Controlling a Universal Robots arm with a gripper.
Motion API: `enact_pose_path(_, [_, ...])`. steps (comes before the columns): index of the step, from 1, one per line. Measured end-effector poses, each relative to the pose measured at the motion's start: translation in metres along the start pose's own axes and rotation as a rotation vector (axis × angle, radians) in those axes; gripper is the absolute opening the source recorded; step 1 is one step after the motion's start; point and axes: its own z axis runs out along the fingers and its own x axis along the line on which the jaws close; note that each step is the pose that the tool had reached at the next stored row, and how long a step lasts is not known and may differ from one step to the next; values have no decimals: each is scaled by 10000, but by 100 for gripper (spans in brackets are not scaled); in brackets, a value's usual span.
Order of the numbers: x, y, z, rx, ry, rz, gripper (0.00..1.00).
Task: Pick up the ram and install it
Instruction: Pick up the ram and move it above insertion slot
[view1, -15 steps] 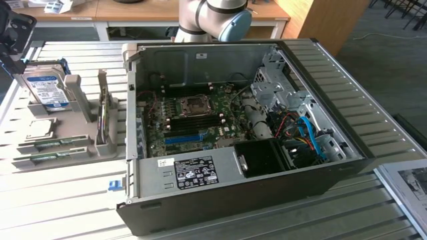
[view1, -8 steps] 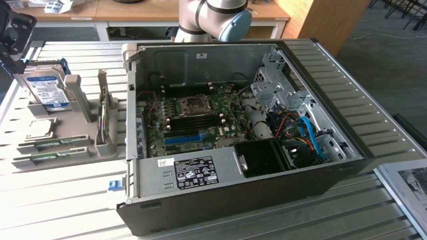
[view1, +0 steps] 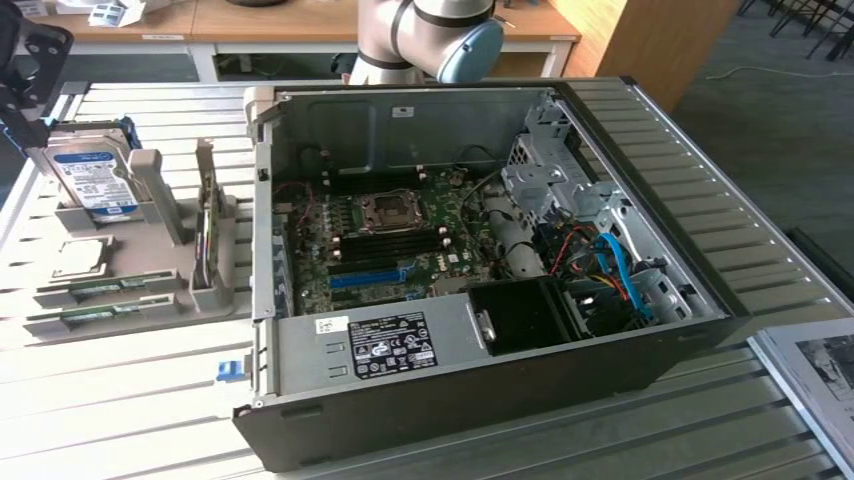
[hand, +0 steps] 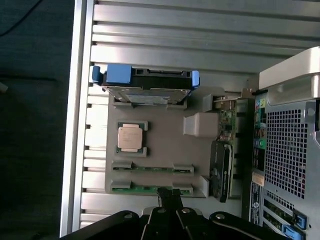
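exterior view: the open pc case (view1: 507, 270) sits on a slatted metal table (view1: 747, 200), its green motherboard (view1: 387, 240) exposed. on the view's left a grey plastic tray (view1: 160, 325) holds the ram (view1: 94, 312), on its edge in the slot farthest from the hard drive (view1: 94, 175), with a second stick (view1: 100, 288) just beside it.

wrist view: here i get the case's perforated rear panel. my gripper (hand: 170, 194) has its black fingers pinched together, gripping nothing, above that ram. dark floor lies past the table edge.
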Motion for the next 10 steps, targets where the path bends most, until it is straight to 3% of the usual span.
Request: enact_pose_path(10, [0, 0, 0, -25, 40, -1103, 10])
